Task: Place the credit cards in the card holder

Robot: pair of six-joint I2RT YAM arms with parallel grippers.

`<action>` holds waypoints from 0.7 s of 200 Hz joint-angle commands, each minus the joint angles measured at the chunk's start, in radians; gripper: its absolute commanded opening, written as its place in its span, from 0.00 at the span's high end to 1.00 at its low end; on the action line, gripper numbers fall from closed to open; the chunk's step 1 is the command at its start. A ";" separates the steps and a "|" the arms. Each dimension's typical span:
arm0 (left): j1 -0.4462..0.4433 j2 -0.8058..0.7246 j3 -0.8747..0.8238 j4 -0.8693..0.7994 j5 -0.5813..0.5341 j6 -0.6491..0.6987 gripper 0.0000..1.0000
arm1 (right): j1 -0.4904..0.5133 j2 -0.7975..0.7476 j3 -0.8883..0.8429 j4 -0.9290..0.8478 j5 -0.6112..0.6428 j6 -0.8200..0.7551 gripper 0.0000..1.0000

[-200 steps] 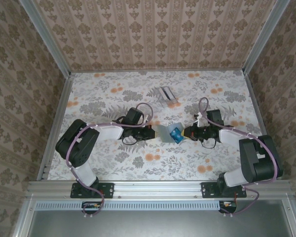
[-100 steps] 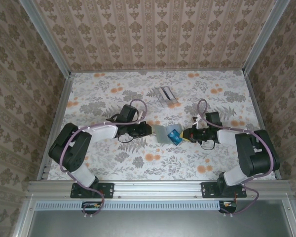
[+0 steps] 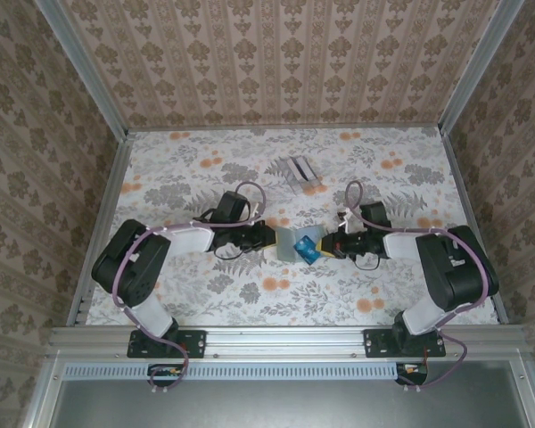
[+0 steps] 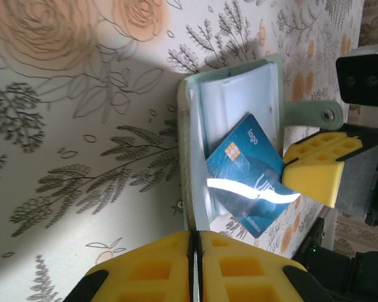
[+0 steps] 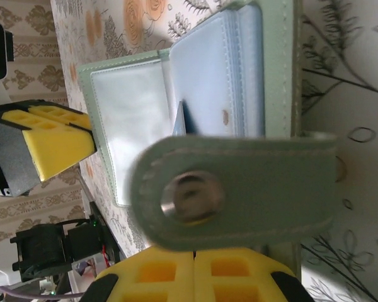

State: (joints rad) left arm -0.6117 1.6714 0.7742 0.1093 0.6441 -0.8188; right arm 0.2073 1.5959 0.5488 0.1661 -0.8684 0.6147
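The card holder (image 4: 230,94) sits open at mid tabletop (image 3: 187,169), its edge clamped by the left tool (image 4: 194,236). The right tool (image 5: 194,258) pinches a blue credit card (image 4: 249,173), one corner entering a sleeve. The card is probably light, stiff and slick, so grip its outer edge.

One card holder (image 3: 288,242), one blue card (image 4: 249,170), one stand (image 3: 300,172)

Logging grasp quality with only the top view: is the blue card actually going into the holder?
Observer: In the left wrist view the card lies tilted, chip end over the open holder, the rest sticking out.
Operator: Who holds the holder?
Observer: The left gripper, shut on its edge.
Operator: And the card?
Observer: The right gripper is shut on its outer corner, with the holder's strap sticking out beside it.
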 commanded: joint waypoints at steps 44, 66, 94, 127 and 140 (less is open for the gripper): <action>0.027 0.063 0.053 -0.128 -0.043 0.072 0.94 | 0.024 0.096 0.089 0.017 0.048 0.040 1.00; 0.049 0.114 0.095 -0.225 -0.059 0.107 0.97 | 0.031 0.092 0.101 0.003 0.090 0.052 0.96; 0.070 0.145 0.107 -0.236 -0.043 0.114 1.00 | 0.084 0.087 0.103 0.000 0.188 0.090 0.93; 0.072 0.151 0.134 -0.263 -0.036 0.129 1.00 | 0.141 0.099 0.116 0.018 0.281 0.121 0.87; 0.072 0.156 0.138 -0.261 -0.029 0.129 1.00 | 0.153 0.105 0.121 0.024 0.325 0.132 0.87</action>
State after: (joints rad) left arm -0.5480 1.8030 0.8845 -0.1051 0.6170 -0.7235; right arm 0.3344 1.6787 0.6453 0.1856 -0.6682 0.7120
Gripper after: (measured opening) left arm 0.047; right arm 0.130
